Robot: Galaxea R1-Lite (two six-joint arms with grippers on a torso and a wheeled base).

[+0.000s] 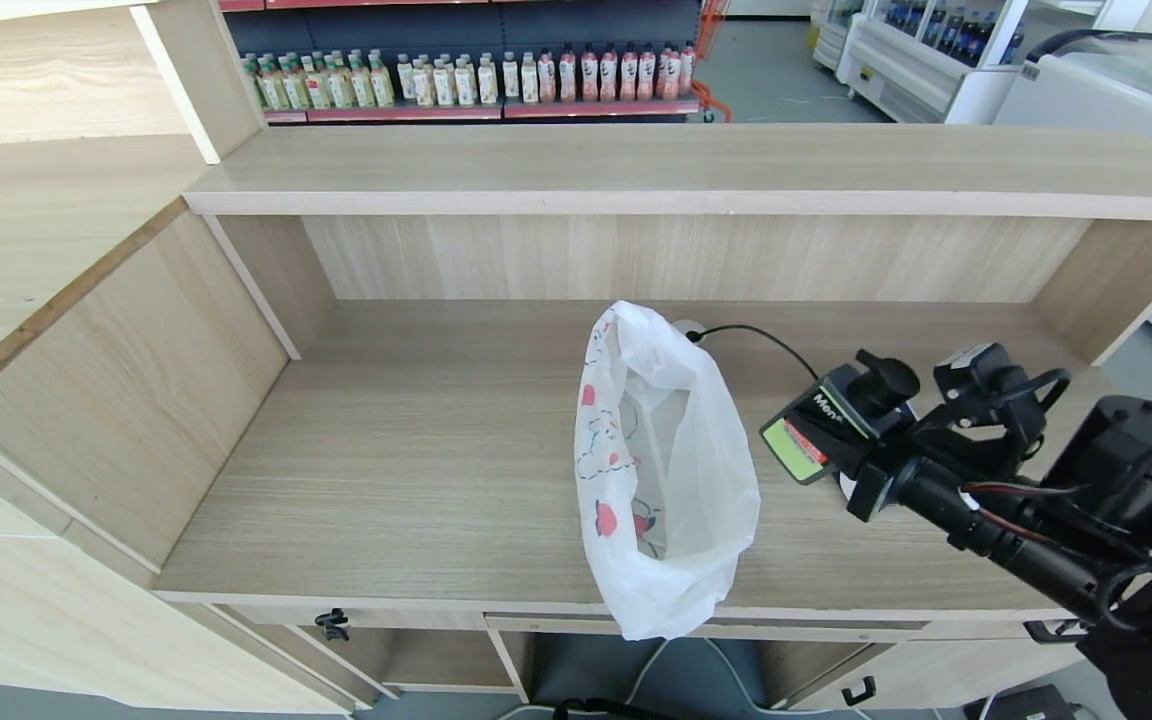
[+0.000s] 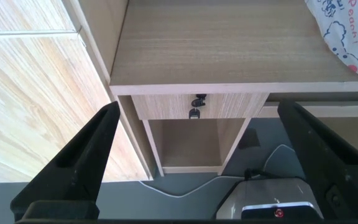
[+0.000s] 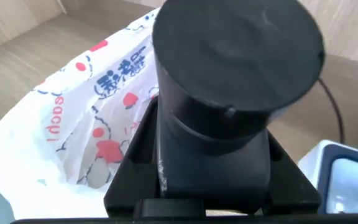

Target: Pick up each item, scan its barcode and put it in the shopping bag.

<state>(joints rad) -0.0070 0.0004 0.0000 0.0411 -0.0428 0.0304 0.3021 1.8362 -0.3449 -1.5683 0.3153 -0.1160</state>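
A white shopping bag (image 1: 711, 480) with red and blue prints stands open on the wooden counter (image 1: 406, 470), near its front edge. My right gripper (image 1: 841, 445) is shut on a black bottle (image 1: 816, 425) with a green and red label, held just right of the bag's mouth and above the counter. In the right wrist view the bottle's round black cap (image 3: 238, 56) hides most of the gripper (image 3: 204, 186), with the open bag (image 3: 98, 112) beyond it. My left gripper (image 2: 194, 168) hangs open below the counter's front edge, holding nothing; a corner of the bag (image 2: 344, 37) shows.
A black cable (image 1: 756, 335) runs behind the bag to a white device (image 3: 344, 177) lying under the right gripper. The counter has a raised back wall and side walls. A drawer with a key lock (image 2: 197, 106) sits beneath the front edge.
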